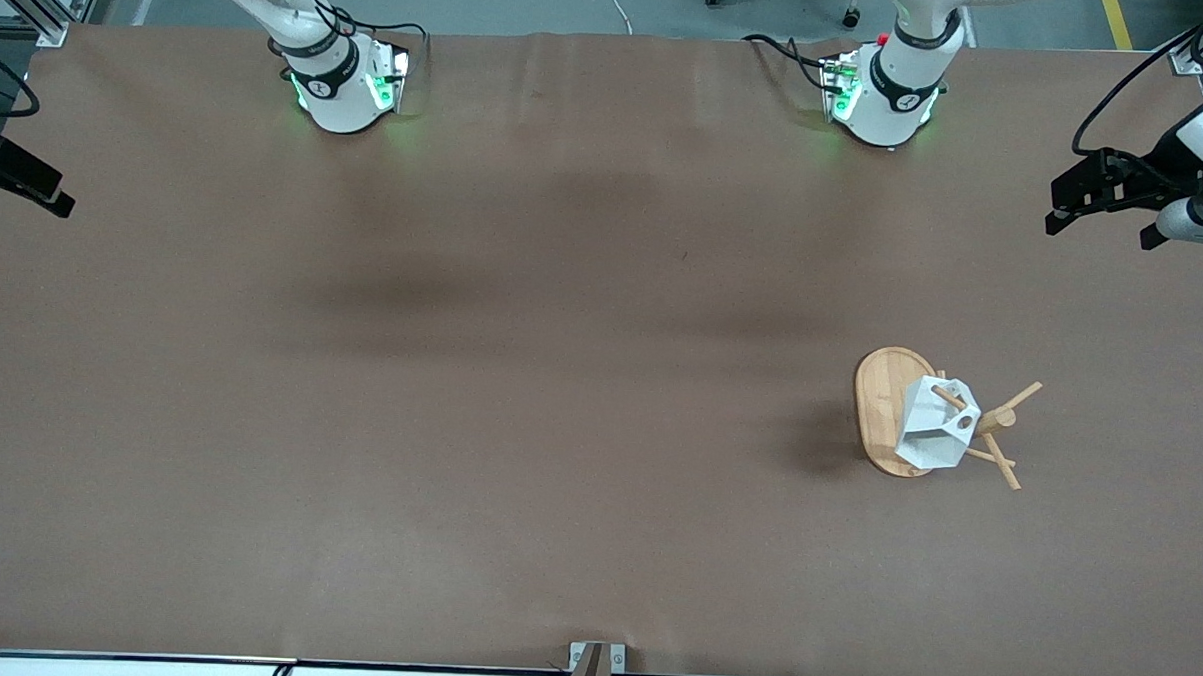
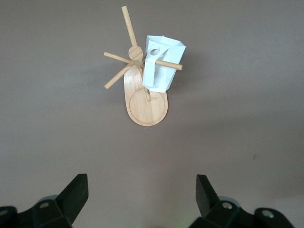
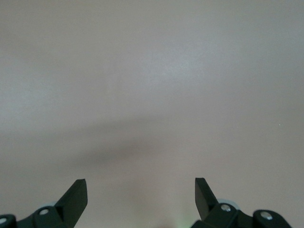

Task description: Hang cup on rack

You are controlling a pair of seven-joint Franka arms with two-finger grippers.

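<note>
White cup [image 1: 937, 422] hung on a peg of the bamboo rack [image 1: 884, 408] (peg through its handle hole), toward the left arm's end of the brown bench [image 1: 520, 375], left gripper [image 2: 142, 197] and right gripper [image 3: 141, 197] raised over the bench ends, fingers released, spread wide.

The right hand [image 3: 141, 199], fingers [image 3: 76, 197] spread wide, hangs over bare brown table [image 3: 152, 85].

Sole obstacle on the brown table [image 1: 458, 423]: light bamboo-wood mug rack [image 1: 884, 408], toward the left arm's end, with the white faceted plastic cup [image 1: 934, 425] hung on one peg. Thin pegs splay outward around the post. Left gripper [image 1: 1102, 200] spread wide, high at the table's edge; right gripper [image 1: 17, 183] likewise, waiting.
</note>
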